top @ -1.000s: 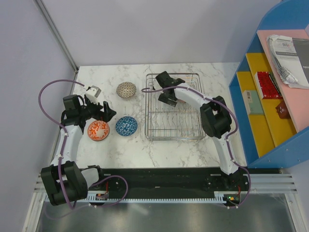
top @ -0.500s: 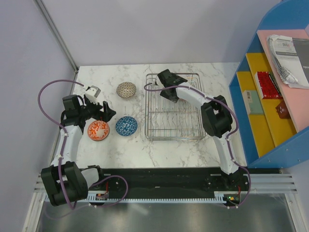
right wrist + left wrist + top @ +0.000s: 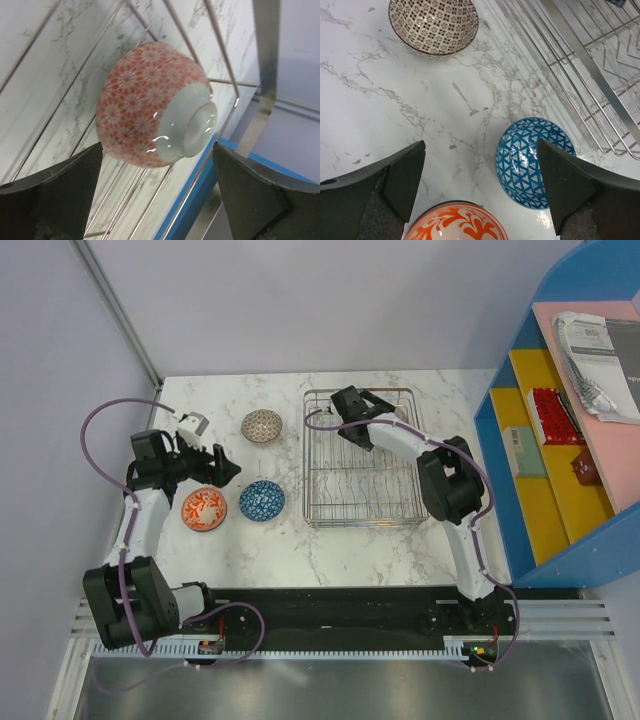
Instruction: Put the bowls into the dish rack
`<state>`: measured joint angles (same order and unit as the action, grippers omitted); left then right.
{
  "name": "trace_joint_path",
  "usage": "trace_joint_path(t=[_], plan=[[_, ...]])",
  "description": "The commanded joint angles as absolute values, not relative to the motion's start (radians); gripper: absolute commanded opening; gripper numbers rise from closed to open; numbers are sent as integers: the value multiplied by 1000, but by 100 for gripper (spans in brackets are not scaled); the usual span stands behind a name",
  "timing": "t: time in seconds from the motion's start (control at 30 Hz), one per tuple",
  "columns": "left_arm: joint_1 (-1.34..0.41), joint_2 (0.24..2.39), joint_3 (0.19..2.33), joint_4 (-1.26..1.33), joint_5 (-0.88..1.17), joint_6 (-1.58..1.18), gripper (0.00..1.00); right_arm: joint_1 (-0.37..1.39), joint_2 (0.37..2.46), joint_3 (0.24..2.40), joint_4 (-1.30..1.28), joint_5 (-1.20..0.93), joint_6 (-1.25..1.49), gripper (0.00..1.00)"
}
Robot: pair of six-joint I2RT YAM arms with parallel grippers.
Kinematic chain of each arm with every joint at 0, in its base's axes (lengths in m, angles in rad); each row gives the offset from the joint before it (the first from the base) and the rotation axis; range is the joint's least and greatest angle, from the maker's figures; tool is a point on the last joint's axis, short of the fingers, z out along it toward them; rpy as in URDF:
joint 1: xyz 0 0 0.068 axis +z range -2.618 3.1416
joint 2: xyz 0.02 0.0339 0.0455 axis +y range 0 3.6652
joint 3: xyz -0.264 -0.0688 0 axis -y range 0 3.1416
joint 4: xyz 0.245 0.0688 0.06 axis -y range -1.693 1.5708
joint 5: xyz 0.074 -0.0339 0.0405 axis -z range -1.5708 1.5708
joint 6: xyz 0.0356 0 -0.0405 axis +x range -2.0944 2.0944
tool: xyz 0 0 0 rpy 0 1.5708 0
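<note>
- Top external: left jaws wide open, hovering by the orange bowl [image 3: 203, 509] on the bench [image 3: 250, 550]; blue bowl [image 3: 262, 500], grey bowl [image 3: 262, 425] beside.
- Right jaws open; red bowl [image 3: 150, 105] tilted inside the dish rack [image 3: 360, 524].
- Next, probably: left moves to the grey bowl.

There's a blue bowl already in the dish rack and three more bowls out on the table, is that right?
Not quite. The bowl in the rack is red-patterned, not blue; the right wrist view shows it. The blue bowl, the orange bowl and the grey bowl are the three out on the table.
</note>
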<state>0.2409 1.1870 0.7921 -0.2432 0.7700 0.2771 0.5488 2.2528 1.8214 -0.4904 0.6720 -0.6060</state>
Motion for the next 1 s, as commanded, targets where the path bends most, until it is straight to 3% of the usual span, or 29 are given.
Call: trace_joint_path(t=[0.0, 0.27, 0.57, 0.77, 0.93, 0.97], plan=[[247, 1354, 951, -175, 792, 238, 100, 543, 2087, 1813, -572, 487, -493, 98], [174, 1754, 1374, -216, 602, 172, 100, 551, 1885, 1805, -646, 124, -374, 98], [32, 2072, 1685, -356, 339, 227, 100, 555, 1801, 1813, -655, 22, -322, 98], [12, 2158, 1727, -390, 282, 236, 99, 558, 1763, 1796, -660, 2, -304, 98], [12, 2194, 1713, -399, 256, 255, 91, 560, 1741, 1786, -660, -34, -293, 98], [-18, 2200, 1712, -399, 258, 256, 80, 561, 1737, 1784, -661, -38, -291, 98]])
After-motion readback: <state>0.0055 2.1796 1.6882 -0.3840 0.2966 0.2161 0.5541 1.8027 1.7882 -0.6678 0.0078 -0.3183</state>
